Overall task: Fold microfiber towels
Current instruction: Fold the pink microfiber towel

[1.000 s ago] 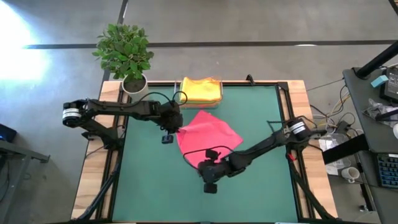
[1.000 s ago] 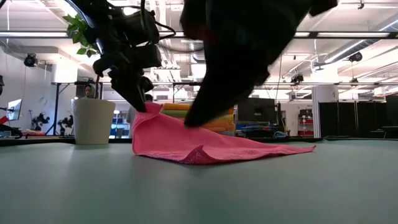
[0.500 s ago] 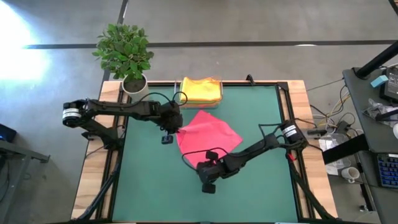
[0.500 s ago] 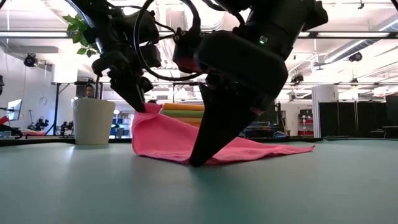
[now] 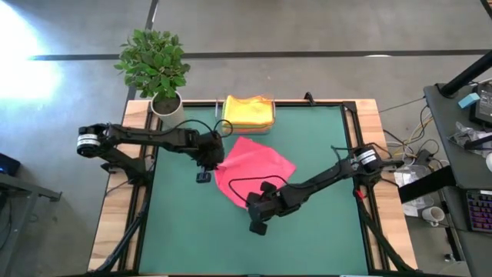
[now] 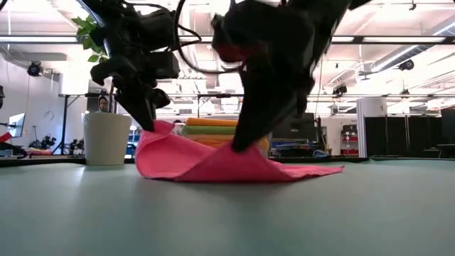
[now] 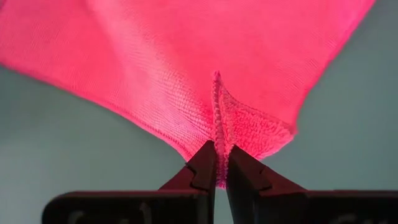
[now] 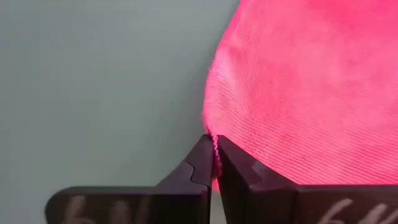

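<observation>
One pink towel [image 5: 257, 165], two corners lifted

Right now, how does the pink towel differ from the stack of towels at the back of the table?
The pink towel lies open on the green mat, alone and unfolded; the stack is folded and piled at the mat's far edge. The pink towel is pinched at two corners, by the left gripper and the right gripper, and lifted there; nothing touches the stack. The stack shows orange, green and yellow layers. Both are fuzzy cloth.
</observation>
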Available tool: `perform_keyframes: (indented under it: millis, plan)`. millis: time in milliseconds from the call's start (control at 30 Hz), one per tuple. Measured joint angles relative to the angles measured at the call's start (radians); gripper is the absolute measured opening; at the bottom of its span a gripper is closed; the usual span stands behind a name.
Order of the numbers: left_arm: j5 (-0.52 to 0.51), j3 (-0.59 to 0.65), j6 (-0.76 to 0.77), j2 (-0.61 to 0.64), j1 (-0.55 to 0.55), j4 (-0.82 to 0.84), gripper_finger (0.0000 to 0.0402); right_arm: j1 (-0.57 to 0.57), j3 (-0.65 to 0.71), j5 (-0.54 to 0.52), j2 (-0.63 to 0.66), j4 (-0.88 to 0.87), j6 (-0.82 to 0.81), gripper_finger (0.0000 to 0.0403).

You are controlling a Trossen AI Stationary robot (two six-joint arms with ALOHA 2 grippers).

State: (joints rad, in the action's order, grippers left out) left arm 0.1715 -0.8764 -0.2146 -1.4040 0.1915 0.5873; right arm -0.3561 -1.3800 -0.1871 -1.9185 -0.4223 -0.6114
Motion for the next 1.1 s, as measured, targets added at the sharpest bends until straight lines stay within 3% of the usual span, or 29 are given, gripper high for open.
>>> perform_keyframes:
  millis: [367, 833, 1100]
  plan:
    - [0.004, 0.013, -0.081, -0.002, -0.054, 0.112, 0.0019, -0.017, 0.000, 0.013, 0.033, -0.183, -0.084, 0.0008]
    - [0.005, 0.016, -0.029, -0.002, -0.056, 0.127, 0.0148, -0.024, 0.000, 0.030, 0.033, -0.179, -0.096, 0.0008]
    - [0.015, 0.016, -0.160, -0.016, -0.068, 0.096, 0.0162, -0.026, 0.000, 0.032, 0.033, -0.180, -0.095, 0.0008]
